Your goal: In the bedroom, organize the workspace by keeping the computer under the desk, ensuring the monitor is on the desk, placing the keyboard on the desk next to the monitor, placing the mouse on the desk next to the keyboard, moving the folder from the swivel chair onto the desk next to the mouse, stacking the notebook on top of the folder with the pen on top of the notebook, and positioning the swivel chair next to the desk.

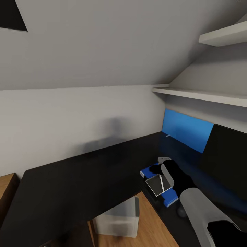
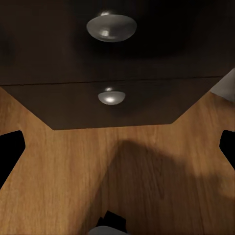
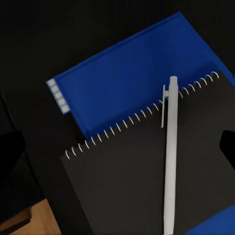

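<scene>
Pen (image 3: 170,161) lay on notebook (image 3: 147,171), atop folder (image 3: 127,78). Right gripper (image 3: 117,156) was let go (open); lift straight up. Left gripper (image 2: 117,149) was spread, empty.

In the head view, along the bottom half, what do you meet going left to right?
Desk → computer under it → folder with the notebook on it → monitor.

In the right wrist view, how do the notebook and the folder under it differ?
The notebook has a black cover with a white spiral binding along one edge; the folder is bright blue with no spiral. The notebook lies on top, turned slightly against the folder, whose far part and one near corner show past it. The notebook carries the white pen; the folder carries the notebook. Both lie flat on the black desk.
</scene>
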Controlling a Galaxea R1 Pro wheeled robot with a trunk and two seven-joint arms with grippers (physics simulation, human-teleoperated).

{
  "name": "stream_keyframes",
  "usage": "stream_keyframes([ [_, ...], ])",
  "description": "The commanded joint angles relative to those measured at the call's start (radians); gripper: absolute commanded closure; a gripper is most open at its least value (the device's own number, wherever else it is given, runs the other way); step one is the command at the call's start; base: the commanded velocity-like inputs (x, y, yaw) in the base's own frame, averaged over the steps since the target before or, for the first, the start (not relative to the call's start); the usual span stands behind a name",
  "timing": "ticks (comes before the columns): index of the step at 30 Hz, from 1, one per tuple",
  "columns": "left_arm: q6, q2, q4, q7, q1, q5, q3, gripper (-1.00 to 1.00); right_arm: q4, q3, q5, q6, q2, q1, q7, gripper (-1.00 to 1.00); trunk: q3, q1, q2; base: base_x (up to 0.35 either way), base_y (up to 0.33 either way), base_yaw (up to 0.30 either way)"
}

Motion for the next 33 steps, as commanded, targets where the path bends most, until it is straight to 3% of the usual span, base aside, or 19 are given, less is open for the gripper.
stream_keyframes([
  [1,-0.001,0.0,-0.002,-0.003,0.001,0.01,-0.002,-1.0,-0.001,0.004,-0.01,0.003,0.001,-0.001,-0.009,-1.0,-0.001,0.0,-0.001,0.0,0.0,0.0],
  [7,0.0,-0.001,-0.002,-0.003,0.001,0.009,-0.004,-1.0,0.002,0.005,-0.01,-0.009,0.011,-0.001,-0.009,-1.0,-0.001,0.0,-0.001,0.0,0.0,0.0],
  [13,0.001,-0.001,-0.002,-0.003,0.001,0.009,-0.004,-1.0,0.001,0.005,-0.01,-0.016,0.04,0.0,-0.01,-1.0,-0.001,0.0,-0.001,0.0,0.0,0.008],
  [15,0.001,0.0,-0.002,-0.003,0.001,0.009,-0.004,-1.0,0.003,0.006,-0.007,-0.068,0.071,0.002,-0.011,-1.0,-0.001,0.0,-0.001,0.0,0.0,0.123],
  [19,0.001,-0.001,-0.002,-0.003,0.001,0.009,-0.004,-1.0,0.005,0.015,-0.006,-0.136,0.099,0.004,-0.012,-1.0,-0.001,0.0,-0.001,-0.04,0.0,0.191],
  [20,0.004,-0.001,-0.002,-0.003,0.0,0.009,-0.004,-1.0,0.006,0.06,-0.005,-0.179,0.116,0.006,-0.013,-1.0,-0.001,0.0,-0.001,-0.259,0.0,0.253],
  [33,0.009,0.0,-0.001,-0.002,0.001,0.01,-0.004,-1.0,0.033,0.16,-0.004,-0.328,0.122,0.022,-0.015,-1.0,-0.001,0.0,-0.001,-0.31,0.0,0.265],
])
